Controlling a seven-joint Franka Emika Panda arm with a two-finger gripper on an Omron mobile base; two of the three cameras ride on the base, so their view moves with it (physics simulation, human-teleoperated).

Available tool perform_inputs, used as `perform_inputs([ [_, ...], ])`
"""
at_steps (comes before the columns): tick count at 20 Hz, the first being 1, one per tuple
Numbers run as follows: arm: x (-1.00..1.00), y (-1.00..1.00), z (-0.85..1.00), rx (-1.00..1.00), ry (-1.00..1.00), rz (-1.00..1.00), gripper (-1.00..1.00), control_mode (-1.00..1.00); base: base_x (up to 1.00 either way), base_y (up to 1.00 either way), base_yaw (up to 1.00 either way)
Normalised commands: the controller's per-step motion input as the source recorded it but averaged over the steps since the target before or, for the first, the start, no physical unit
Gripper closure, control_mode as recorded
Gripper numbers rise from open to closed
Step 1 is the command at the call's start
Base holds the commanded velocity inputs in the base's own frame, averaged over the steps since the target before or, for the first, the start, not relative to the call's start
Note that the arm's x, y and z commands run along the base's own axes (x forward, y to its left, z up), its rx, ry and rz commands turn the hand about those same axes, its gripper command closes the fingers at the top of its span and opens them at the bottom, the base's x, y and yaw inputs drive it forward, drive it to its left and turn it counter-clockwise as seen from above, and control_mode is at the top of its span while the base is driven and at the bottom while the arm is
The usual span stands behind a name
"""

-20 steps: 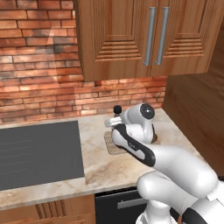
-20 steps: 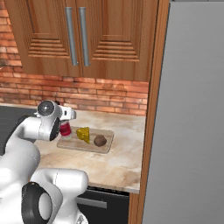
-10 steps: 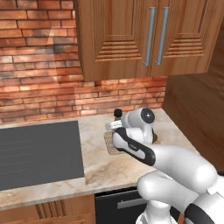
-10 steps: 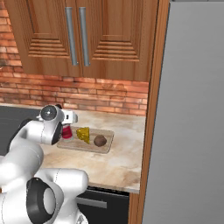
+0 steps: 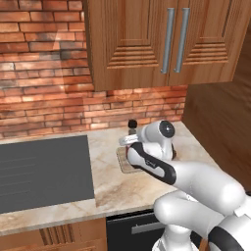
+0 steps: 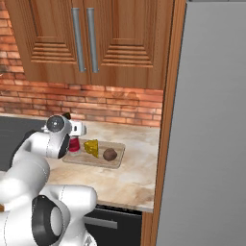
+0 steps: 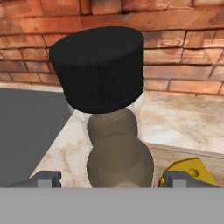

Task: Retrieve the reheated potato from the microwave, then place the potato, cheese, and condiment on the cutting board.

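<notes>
The condiment bottle (image 6: 73, 144), with its black cap (image 7: 98, 65) and red label, stands upright on the left end of the cutting board (image 6: 96, 160). On the same board the yellow cheese wedge (image 6: 91, 147) lies beside it, and the brown potato (image 6: 110, 154) lies further right. My gripper (image 7: 109, 179) straddles the bottle's neck and is open; a gap shows between each fingertip (image 7: 46, 178) and the glass. In the left base view the gripper (image 5: 128, 142) sits just below the bottle's cap (image 5: 132, 123). The microwave is out of view.
A dark flat cooktop (image 5: 44, 171) lies to the left of the board on the marble counter (image 5: 112, 186). Wooden cabinets (image 5: 162, 44) hang above, with a brick wall behind. A tall grey panel (image 6: 211, 120) and a wood side wall close off the right.
The jaws have spread apart from the condiment bottle's neck, and the bottle stays standing on the board. The hand has barely shifted.
</notes>
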Motion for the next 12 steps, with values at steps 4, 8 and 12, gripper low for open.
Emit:
perform_inputs([
  [4,0.0,-0.05,0.0,0.01,0.0,0.0,-1.0,-1.0,0.0,0.0,0.0],
  [8,-0.04,-0.03,0.02,0.01,0.0,0.0,-1.0,-1.0,0.0,0.0,0.0],
  [12,-0.26,-0.01,0.1,0.0,0.0,0.0,-1.0,-1.0,0.0,0.0,0.0],
])
